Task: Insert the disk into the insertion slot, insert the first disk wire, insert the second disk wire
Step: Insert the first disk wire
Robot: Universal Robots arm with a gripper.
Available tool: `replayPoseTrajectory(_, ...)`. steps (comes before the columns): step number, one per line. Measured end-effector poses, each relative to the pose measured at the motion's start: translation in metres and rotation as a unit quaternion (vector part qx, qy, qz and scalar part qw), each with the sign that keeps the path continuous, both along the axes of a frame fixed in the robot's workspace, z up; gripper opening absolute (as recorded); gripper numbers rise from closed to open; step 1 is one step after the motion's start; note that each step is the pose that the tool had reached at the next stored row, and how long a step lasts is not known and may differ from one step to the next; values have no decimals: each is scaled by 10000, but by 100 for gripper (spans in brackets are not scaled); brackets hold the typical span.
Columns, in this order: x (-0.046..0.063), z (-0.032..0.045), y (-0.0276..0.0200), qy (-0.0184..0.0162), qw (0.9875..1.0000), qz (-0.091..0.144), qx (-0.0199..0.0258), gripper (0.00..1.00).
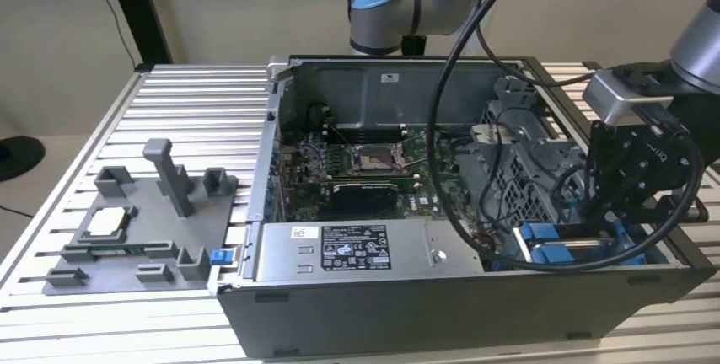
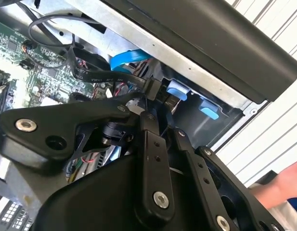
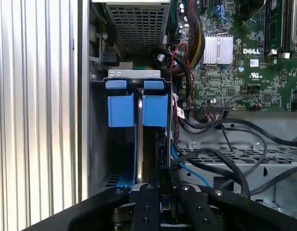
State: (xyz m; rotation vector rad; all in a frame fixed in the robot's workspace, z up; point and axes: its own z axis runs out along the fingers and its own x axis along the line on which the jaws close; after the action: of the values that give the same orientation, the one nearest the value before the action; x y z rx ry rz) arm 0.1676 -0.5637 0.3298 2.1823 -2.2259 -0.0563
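Most of the print is on the black label [image 1: 352, 248] on top of the grey box [image 1: 450, 256] inside the case. It has white lines and marks, all too small for me to make out. On the motherboard [image 3: 235, 82], white lettering [image 3: 252, 50] stands just beside the finned heat sink [image 3: 218, 49]. A small white sticker [image 3: 254, 62] lies close by, and tiny white markings are scattered over the green. The black flat wire [image 2: 97, 73] running to my claw [image 2: 155, 98] carries fine white print that I cannot read.
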Motion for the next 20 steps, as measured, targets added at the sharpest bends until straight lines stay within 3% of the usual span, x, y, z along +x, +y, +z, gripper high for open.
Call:
replayPoseTrajectory(2,0,-1,0,0,10000,0,1,0)
replayPoseTrajectory(3,0,-4,1,0,10000,0,4,100)
replayPoseTrajectory(8,0,17,0,0,10000,0,2,100)
replayPoseTrajectory(17,0,400,0,8,10000,0,1,100)
replayPoseTrajectory(20,6,425,3,9,10000,1,3,100)
